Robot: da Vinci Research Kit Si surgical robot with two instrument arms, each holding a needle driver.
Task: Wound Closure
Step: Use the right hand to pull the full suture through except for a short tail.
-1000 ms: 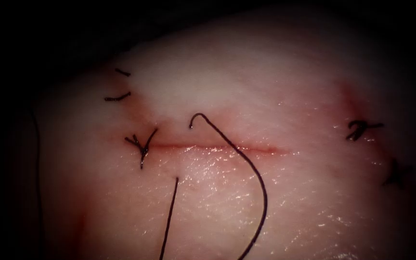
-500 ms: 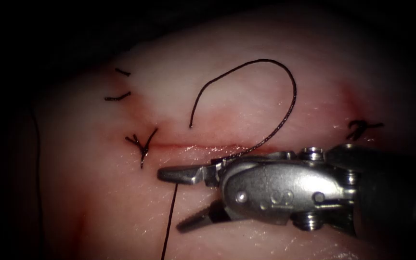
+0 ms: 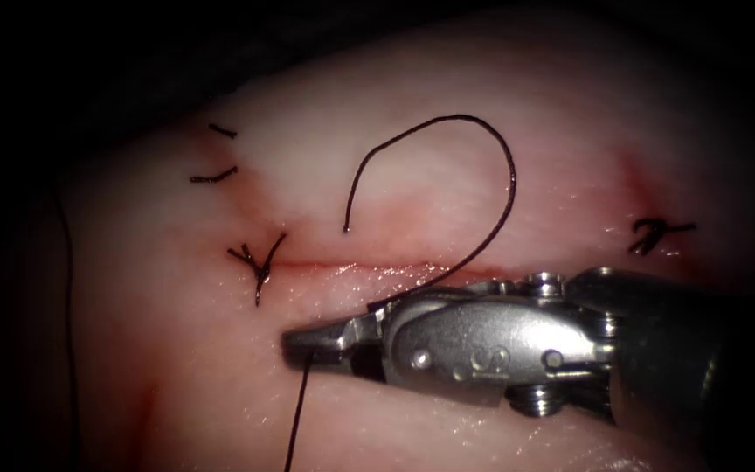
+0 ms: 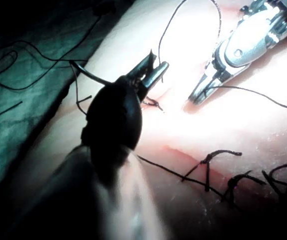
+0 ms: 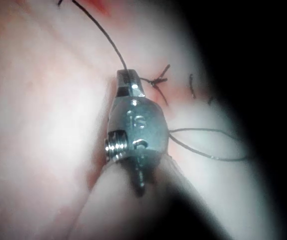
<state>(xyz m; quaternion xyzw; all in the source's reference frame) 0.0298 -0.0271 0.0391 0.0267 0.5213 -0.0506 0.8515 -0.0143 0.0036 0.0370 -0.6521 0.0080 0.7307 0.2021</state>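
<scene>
At the far left of the endoscope view a strand of thread [image 3: 67, 297] runs down the dim edge of the tissue [image 3: 570, 157]. Two short cut ends [image 3: 213, 177] lie above the left end of the cut [image 3: 412, 267], and a tied knot [image 3: 259, 260] sits on that end.

In the left wrist view the left tool [image 4: 156, 62] hovers over this knot with the curved needle held between its fingers [image 4: 148, 62]. Just beside it, a thicker dark curved piece [image 4: 86, 72] arches off the tissue's edge toward the green cloth [image 4: 13, 110]. It is part of the needle.

Right of the knot, the working thread [image 3: 482, 131] rises from the tissue just above the cut. It arcs up and over to the right, crosses back down over the cut and goes behind the right tool [image 3: 308, 341].

That tool lies across the tissue below the cut, pointing left. Its fingers [image 3: 329, 334] are closed together on the thread where a strand [image 3: 294, 419] emerges from the tissue below the cut. The right wrist view also shows the fingers [image 5: 128, 85] pressed together with the thread leading off their tip.

Further right, a second knot [image 3: 657, 234] sits on the tissue.
</scene>
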